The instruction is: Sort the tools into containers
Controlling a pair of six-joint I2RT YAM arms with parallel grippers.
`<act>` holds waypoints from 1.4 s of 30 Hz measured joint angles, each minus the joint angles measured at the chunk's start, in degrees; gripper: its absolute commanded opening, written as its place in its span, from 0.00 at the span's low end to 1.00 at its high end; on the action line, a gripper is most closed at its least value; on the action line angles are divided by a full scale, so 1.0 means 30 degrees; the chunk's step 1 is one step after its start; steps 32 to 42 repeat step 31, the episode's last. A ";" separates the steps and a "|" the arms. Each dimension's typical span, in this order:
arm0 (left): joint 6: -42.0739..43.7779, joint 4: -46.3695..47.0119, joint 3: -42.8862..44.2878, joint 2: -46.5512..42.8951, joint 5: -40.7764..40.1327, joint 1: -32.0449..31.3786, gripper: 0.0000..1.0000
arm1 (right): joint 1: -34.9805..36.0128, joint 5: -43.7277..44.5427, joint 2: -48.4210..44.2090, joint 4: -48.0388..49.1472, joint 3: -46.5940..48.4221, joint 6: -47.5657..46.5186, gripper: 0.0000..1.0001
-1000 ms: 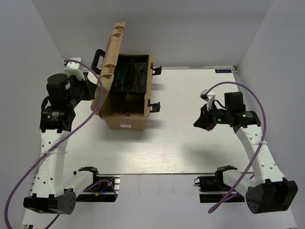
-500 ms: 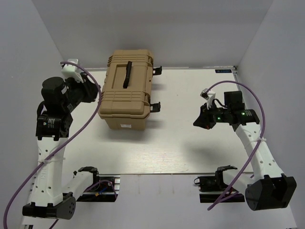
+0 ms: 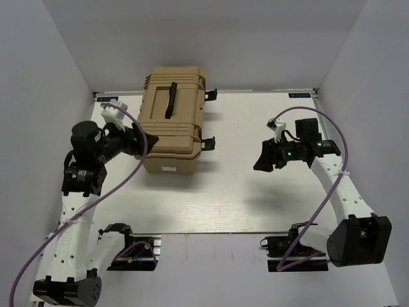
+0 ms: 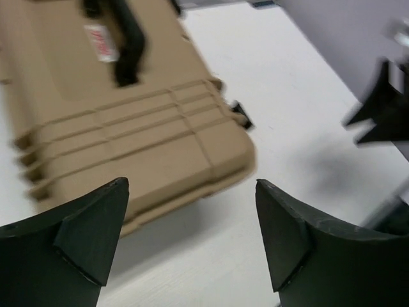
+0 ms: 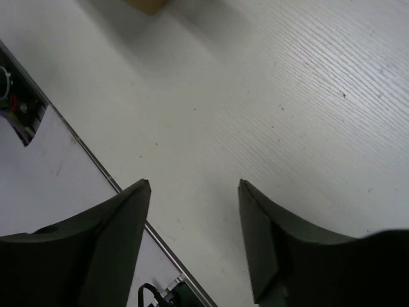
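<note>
The tan toolbox (image 3: 171, 121) stands at the back left of the table with its ribbed lid down and the black handle (image 3: 171, 99) lying flat on top. The tools are hidden. My left gripper (image 3: 146, 142) hovers at the box's front left corner, open and empty. In the left wrist view the box lid (image 4: 128, 128) fills the upper left, beyond my open left gripper (image 4: 190, 185). My right gripper (image 3: 261, 160) hangs over bare table right of the box, open with nothing in it; in its wrist view the right gripper (image 5: 193, 183) looks down on the white tabletop.
Two black latches (image 3: 208, 142) stick out from the box's right side. The table's near metal edge (image 5: 83, 150) runs across the lower left of the right wrist view. White walls close in the left, back and right sides. The right gripper (image 4: 383, 109) shows as a dark blur in the left wrist view.
The toolbox lid, open a second ago, is now shut. My left arm has swung back and right to the box's front corner. Both grippers have gone from shut to open.
</note>
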 measured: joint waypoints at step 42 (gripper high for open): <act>0.1348 0.6535 -0.5020 0.2929 0.4146 -0.7482 0.99 | -0.3206 0.6339 -0.4962 0.4415 -0.4095 0.3708 0.90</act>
